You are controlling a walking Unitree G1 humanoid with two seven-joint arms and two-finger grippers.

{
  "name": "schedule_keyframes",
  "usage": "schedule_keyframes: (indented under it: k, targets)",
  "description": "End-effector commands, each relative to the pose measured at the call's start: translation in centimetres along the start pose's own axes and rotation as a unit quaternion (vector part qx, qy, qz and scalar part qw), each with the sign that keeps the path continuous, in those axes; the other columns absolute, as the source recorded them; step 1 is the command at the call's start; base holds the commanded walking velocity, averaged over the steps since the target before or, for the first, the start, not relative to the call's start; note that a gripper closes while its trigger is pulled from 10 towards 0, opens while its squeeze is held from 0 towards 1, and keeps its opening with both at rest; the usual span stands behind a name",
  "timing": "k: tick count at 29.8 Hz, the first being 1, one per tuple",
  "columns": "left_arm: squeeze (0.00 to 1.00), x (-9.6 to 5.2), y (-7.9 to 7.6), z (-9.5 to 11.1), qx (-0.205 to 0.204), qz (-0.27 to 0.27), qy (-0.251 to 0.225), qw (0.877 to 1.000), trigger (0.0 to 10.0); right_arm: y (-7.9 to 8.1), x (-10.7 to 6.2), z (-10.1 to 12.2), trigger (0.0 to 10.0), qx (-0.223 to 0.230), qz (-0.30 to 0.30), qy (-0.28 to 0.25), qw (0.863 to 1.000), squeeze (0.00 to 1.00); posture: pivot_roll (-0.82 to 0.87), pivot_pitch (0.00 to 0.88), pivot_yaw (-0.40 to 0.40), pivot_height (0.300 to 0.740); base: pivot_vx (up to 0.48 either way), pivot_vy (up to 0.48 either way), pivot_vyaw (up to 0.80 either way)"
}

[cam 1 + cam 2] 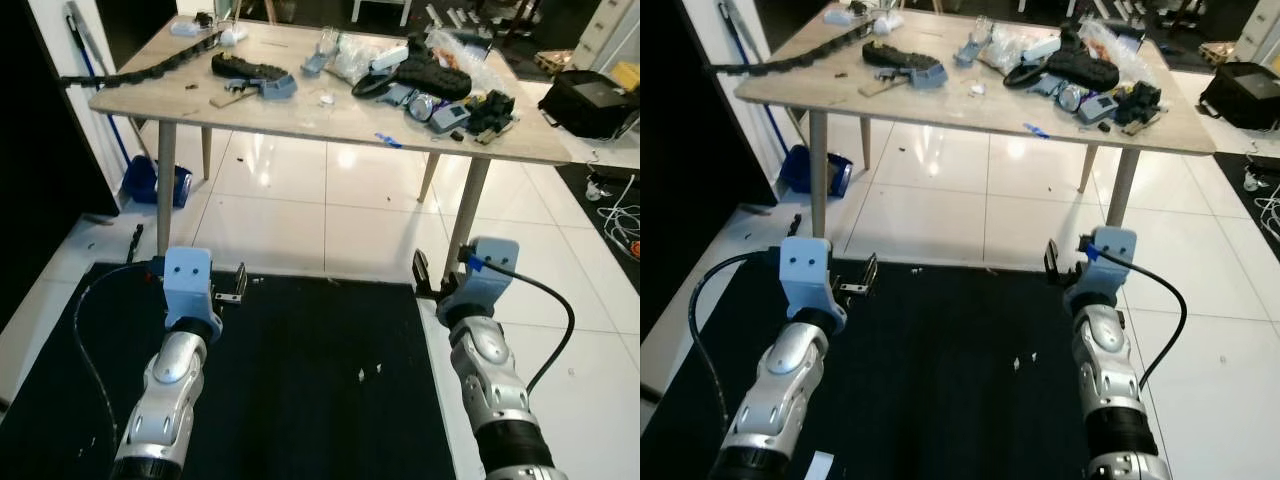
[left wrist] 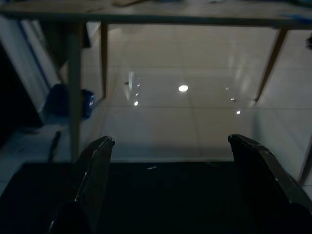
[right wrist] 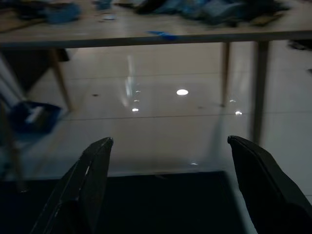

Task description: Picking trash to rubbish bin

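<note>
Scraps (image 1: 378, 370) lie small, white, scattered across the black mat (image 1: 300, 400).

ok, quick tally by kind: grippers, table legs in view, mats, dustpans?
Grippers: 2, left gripper and right gripper, both open, empty, over the black mat
Table legs in view: 4
Black mats: 1
Blue dustpan: 1
Total: 8
</note>
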State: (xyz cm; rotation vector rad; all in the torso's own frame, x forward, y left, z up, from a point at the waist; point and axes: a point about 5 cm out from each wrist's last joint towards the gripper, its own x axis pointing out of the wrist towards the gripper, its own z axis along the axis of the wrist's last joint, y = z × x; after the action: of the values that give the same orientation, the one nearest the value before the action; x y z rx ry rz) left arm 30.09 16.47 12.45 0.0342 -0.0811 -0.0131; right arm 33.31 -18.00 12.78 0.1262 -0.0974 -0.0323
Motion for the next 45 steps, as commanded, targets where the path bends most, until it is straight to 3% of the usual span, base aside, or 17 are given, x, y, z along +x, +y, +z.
schedule_keyframes:
  k: [1, 45]
  targets:
    - [0.00, -0.2, 0.0, -0.3, 0.000, 0.001, 0.007, 1.000, 10.0, -0.5, -0.3, -0.5, 10.0, -0.007, -0.005, 0.011, 1.000, 0.00, 0.02, 0.106, -0.050, 0.740, 0.300, 0.000, 0.00]
    - [0.00, 0.0, 0.2, 0.3, -0.003, 0.011, -0.004, 1.000, 10.0, -0.2, 0.3, 0.6, 10.0, -0.015, 0.009, -0.005, 1.000, 0.00, 0.01, 0.137, -0.061, 0.740, 0.328, 0.000, 0.00]
